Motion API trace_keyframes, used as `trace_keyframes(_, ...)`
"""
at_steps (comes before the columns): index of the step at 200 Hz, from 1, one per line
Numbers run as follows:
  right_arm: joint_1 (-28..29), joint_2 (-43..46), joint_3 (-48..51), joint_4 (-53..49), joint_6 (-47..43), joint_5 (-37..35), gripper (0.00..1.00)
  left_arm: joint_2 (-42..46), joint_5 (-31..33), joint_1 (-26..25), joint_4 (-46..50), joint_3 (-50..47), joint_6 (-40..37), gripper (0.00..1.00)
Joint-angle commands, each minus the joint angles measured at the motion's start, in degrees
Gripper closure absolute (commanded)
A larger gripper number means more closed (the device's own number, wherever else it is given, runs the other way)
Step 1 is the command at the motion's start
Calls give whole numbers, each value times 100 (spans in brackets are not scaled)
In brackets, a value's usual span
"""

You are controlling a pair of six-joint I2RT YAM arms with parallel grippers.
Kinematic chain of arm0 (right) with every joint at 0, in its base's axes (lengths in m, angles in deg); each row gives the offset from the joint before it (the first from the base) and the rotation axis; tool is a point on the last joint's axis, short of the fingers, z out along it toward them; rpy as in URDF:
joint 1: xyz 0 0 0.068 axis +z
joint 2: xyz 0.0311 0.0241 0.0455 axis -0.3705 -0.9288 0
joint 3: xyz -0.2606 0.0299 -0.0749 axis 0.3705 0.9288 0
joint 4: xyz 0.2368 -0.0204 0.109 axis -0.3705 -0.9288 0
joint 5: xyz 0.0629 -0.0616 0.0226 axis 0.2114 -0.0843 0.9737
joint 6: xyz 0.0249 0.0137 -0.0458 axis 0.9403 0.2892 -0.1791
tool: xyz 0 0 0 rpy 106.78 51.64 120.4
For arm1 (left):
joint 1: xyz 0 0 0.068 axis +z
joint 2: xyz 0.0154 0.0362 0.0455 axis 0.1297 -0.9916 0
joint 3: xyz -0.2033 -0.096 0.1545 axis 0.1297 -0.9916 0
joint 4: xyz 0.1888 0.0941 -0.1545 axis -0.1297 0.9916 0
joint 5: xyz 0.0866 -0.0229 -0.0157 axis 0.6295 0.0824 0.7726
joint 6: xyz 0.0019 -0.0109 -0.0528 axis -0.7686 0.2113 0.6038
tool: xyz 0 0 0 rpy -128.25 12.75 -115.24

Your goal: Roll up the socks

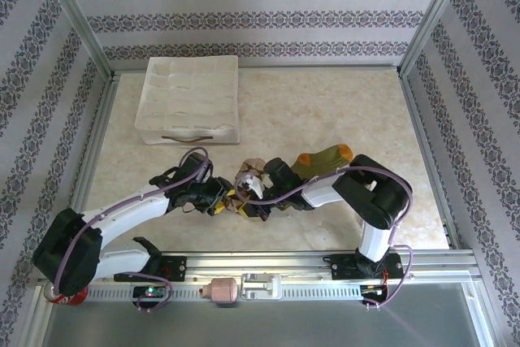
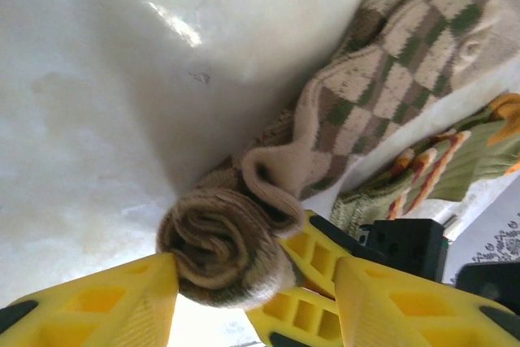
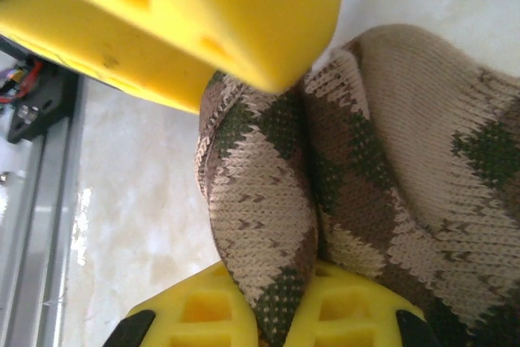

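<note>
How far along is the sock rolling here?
Done: one end of the brown-and-beige argyle knit sock is wound into a roll. In hand: the right end effector pinches its fabric; the left end effector brackets the roll, open. Left: finishing it; the olive-green orange-toed sock lies unrolled.

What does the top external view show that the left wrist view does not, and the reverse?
From above: the white divided tray, back left, and the olive-green sock with its orange toe. From the left wrist: the argyle sock wound into a tight spiral at its end, and the olive-green sock's orange-white stripes. Shared: both socks, side by side.
</note>
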Motion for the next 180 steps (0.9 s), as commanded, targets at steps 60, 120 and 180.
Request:
trace_keyframes(60, -209, -416, -16, -1154, 106, 483, 100, -791, 17, -218, -406, -200, -352, 64)
trace_keyframes(120, 90, 929, 211, -1358, -762, -1187, 61, -982, -206, -252, 796, -57, -295, 100)
trace_keyframes(180, 1886, 2089, 554, -1375, -1901, -4904, 42, -1285, -310, -243, 1354, 441, -212, 100)
